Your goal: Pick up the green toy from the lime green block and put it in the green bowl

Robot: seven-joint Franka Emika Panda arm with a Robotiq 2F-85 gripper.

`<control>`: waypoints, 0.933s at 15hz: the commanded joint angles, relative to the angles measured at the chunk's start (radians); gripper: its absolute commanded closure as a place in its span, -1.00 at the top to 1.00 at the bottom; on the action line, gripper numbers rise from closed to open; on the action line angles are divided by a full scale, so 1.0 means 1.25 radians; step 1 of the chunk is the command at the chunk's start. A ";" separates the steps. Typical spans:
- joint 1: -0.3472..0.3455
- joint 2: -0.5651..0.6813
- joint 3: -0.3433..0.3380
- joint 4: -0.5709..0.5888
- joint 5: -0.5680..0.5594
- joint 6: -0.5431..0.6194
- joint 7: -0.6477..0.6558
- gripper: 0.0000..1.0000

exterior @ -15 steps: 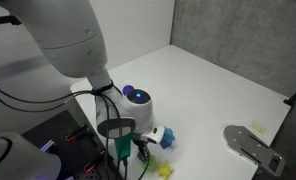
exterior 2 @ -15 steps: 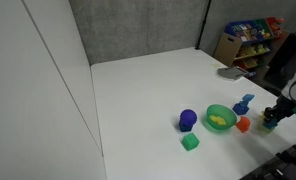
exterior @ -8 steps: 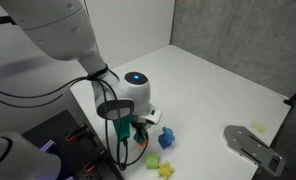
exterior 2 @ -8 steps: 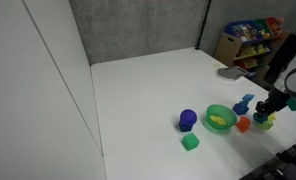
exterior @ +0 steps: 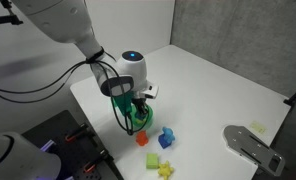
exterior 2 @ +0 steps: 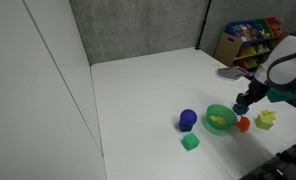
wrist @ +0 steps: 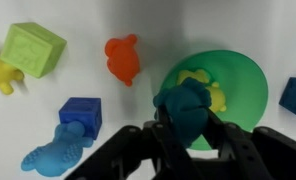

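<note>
Pincer [wrist: 188, 126] with green toy [wrist: 185, 102] above bowl [wrist: 244, 74]

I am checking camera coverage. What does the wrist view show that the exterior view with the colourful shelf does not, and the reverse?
Both views: the green toy gripped in the tool over the green bowl, and a blue cube. Only the exterior view: a darker green cube and the colourful shelf. Both: the bowl, the orange toy and the lime green block.
</note>
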State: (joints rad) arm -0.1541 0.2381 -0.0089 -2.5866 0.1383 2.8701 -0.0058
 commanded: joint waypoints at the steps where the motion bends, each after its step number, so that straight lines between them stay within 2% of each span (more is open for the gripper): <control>1: 0.021 0.043 0.021 0.070 0.030 -0.002 0.003 -0.76; 2: 0.025 0.050 0.024 0.081 0.031 -0.001 0.004 -0.73; 3: 0.029 0.055 0.027 0.089 0.031 -0.002 0.004 0.23; 5: 0.033 0.051 0.028 0.094 0.027 -0.006 0.001 0.24; 9: 0.011 0.003 0.054 0.086 0.054 -0.036 -0.030 0.88; 10: 0.001 -0.018 0.065 0.082 0.071 -0.047 -0.045 0.98; 12: -0.012 -0.059 0.081 0.077 0.112 -0.086 -0.075 1.00; 14: -0.010 -0.111 0.075 0.078 0.148 -0.150 -0.104 1.00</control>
State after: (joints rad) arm -0.1449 0.2077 0.0735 -2.4792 0.2565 2.7949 -0.0663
